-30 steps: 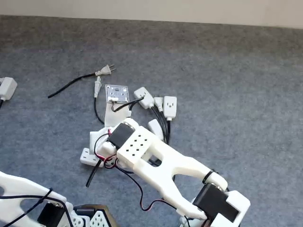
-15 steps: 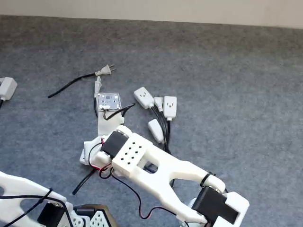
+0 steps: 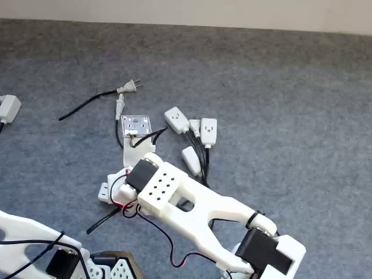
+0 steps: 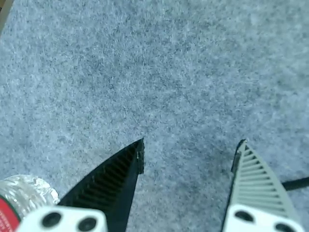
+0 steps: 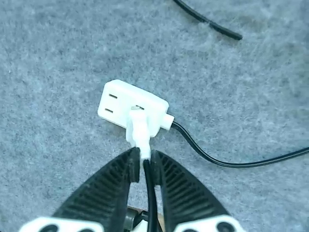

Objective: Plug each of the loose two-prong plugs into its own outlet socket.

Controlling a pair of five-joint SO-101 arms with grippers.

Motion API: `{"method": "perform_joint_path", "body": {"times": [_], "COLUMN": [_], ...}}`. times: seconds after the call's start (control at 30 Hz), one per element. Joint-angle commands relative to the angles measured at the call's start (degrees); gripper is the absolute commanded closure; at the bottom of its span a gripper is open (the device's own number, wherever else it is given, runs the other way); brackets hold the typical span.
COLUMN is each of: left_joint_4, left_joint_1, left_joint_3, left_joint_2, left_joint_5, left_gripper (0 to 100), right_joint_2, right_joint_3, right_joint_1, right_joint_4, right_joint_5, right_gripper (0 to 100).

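My right gripper (image 5: 144, 157) is shut on a white two-prong plug (image 5: 139, 130) whose black cord runs back between the fingers. The plug's front end sits against a white outlet socket (image 5: 129, 107), and its prongs are hidden. In the high view this socket (image 3: 104, 192) lies just left of the right arm's wrist. Two loose plugs (image 3: 129, 88) (image 3: 120, 107) with black cords lie further back. More white sockets (image 3: 176, 120) (image 3: 208, 131) (image 3: 190, 160) cluster to the right of them. My left gripper (image 4: 190, 145) hangs open over bare carpet.
The right arm (image 3: 203, 209) stretches from the front right across the carpet. The left arm's base (image 3: 40, 250) sits at the front left. A white block (image 3: 8, 108) lies at the far left edge. A bottle (image 4: 19, 198) shows beside the left gripper.
The right arm has moved left and toward the front with the plug, bringing it to the front-left socket. The trailing black cord shifted left. In the last half second it barely moved.
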Motion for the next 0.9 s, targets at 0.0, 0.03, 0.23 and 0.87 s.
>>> {"method": "perform_joint_path", "body": {"times": [0.0,0.03,0.23,0.87], "left_joint_4": [-0.2,-0.2,0.2,-1.2], "left_joint_1": [0.1,0.1,0.1,0.0], "left_joint_3": [-2.0,-1.9,-1.9,-2.3], "left_joint_2": [-1.0,-1.0,-0.9,2.5], "left_joint_5": [-0.4,-0.4,-0.3,-0.3], "left_gripper": [70,70,70,70], "right_joint_2": [-0.1,-0.1,5.8,32.4], "right_joint_3": [-2.0,-2.5,-6.8,-30.5], "right_joint_1": [1.0,1.0,1.0,0.1], "right_joint_4": [0.1,-0.2,-0.1,17.1], "right_joint_5": [-0.5,-0.5,-0.5,-0.4], "right_gripper": [99.5,99.5,99.5,99.5]}}
